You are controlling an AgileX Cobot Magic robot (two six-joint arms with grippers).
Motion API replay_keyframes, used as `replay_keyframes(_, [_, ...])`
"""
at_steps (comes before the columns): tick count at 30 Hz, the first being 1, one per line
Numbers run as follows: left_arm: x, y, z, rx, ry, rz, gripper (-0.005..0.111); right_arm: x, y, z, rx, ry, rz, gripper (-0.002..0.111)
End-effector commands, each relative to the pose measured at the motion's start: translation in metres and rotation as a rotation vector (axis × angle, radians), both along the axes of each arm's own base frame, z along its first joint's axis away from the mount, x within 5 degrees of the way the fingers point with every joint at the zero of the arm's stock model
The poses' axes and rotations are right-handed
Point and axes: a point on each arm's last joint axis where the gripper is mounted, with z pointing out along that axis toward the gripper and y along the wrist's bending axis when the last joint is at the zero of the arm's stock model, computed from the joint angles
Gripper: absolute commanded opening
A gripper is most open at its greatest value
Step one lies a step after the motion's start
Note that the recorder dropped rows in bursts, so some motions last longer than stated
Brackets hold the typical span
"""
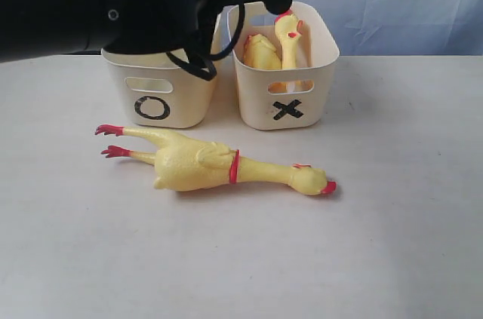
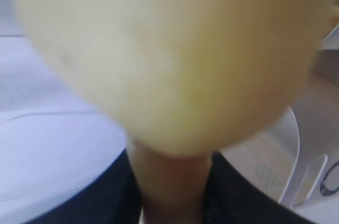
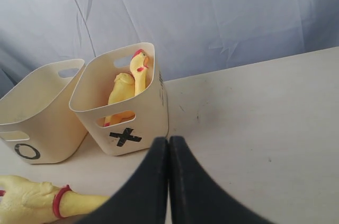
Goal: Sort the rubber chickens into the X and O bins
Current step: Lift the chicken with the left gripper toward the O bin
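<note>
left tool (image 2: 169, 200) pinching rubber chicken (image 2: 169, 60), right tool (image 3: 169, 142) sitting pressed together, big chicken (image 1: 200, 164) lying on bench (image 1: 377, 243), two others (image 1: 287, 40) sitting in X bin (image 1: 321, 70)

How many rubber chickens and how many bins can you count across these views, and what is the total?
Rubber chickens: 4
Cream bins: 2
Total: 6
</note>
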Motion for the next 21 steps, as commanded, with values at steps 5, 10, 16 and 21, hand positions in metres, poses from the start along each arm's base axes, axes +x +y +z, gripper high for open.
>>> replay_keyframes(5, [0.017, 0.007, 0.010, -0.103, -0.045, -0.078, 0.000, -0.001, 0.000, 0.000, -0.001, -0.006, 0.002, 0.000])
replay_keyframes(10, [0.022, 0.008, 0.008, -0.165, -0.034, -0.209, 0.000, -0.001, -0.001, 0.000, -0.004, -0.009, 0.002, 0.000])
replay_keyframes(16, [0.034, 0.017, 0.002, -0.264, 0.005, -0.294, 0.000, -0.001, -0.001, 0.000, -0.004, -0.009, 0.002, 0.000])
replay_keyframes(21, [0.037, 0.021, 0.005, -0.287, -0.005, -0.322, 0.000, -0.001, -0.001, 0.000, -0.004, -0.009, 0.002, 0.000])
